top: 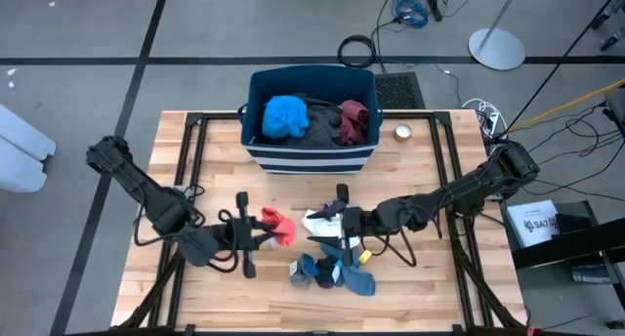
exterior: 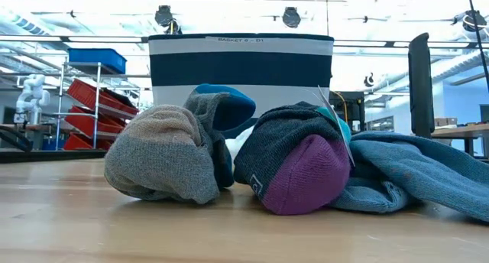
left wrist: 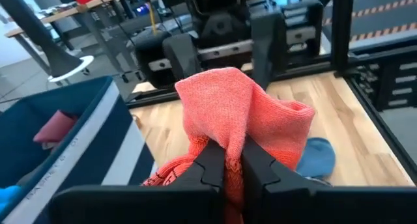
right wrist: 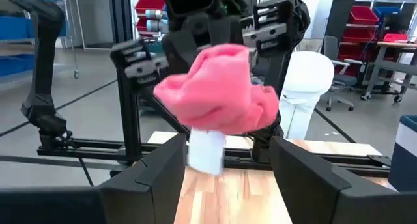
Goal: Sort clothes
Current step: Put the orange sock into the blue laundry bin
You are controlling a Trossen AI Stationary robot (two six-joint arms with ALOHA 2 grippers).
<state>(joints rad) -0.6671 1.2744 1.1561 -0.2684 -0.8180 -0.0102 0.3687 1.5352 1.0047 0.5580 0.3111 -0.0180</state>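
The bin (top: 311, 158) is sitting at the far middle of the worktop (top: 430, 287) with clothes (top: 312, 119) lying inside it. Nearer the front edge, socks (top: 332, 272) are lying heaped, between the left tool (top: 260, 231) and the right tool (top: 335, 225).

Low view: striped dark blue fabric bin (exterior: 241, 68) has its lower part hidden behind the sock pile; a bright blue sock (exterior: 229, 102) shows only a bit above the grey-and-tan knitted sock (exterior: 164, 152). The grey-blue sock (exterior: 416, 171) is cut off by the frame's right edge. Neither arm shows in this view.

Left wrist view: salmon-red knitted garment (left wrist: 244, 120) covers most of a blue cloth piece (left wrist: 319, 155); can't tell what that piece is.

Right wrist view: white cloth (right wrist: 207, 149) beneath the garment is blurred, shape unclear.

High view: small items in the pile by the right gripper (top: 342, 240) too small to tell apart.
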